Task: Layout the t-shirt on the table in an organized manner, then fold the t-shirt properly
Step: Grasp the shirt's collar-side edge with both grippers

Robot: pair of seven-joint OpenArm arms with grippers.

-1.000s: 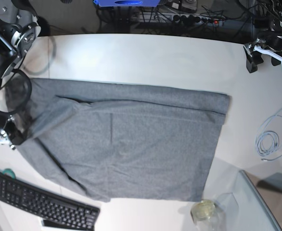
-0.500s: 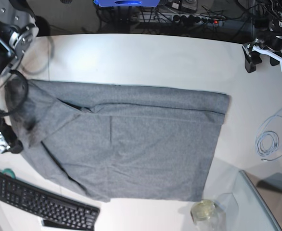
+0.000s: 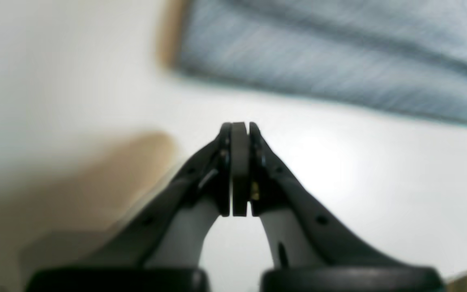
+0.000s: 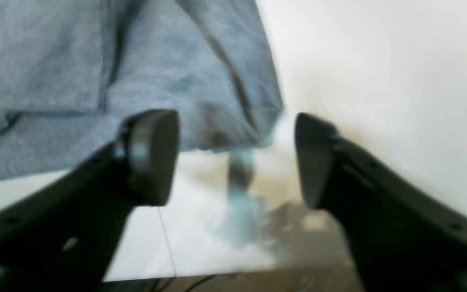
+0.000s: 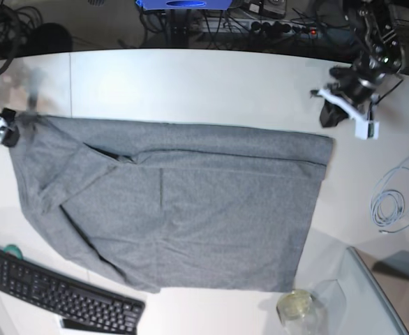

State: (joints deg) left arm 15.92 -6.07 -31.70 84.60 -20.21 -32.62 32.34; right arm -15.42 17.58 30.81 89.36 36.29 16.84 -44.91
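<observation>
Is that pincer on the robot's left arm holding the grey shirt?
No. The left end effector is shut on nothing above the bare table, clear of the t-shirt.

Setting: robotics lab or test bench in an office-type room. Large white surface (image 5: 211, 84) with curved far edge. Black keyboard (image 5: 58, 293) at 7 o'clock of base view. Coiled pale cable (image 5: 393, 199) lying loose at 3 o'clock. Beyond far edge, 12 to 1 o'clock: power strip (image 5: 281, 28) with a red light, tangled dark cables, blue box (image 5: 182, 4). Clear panel (image 5: 379, 293) at 5 o'clock, small jar (image 5: 295, 305) just beside it.
</observation>
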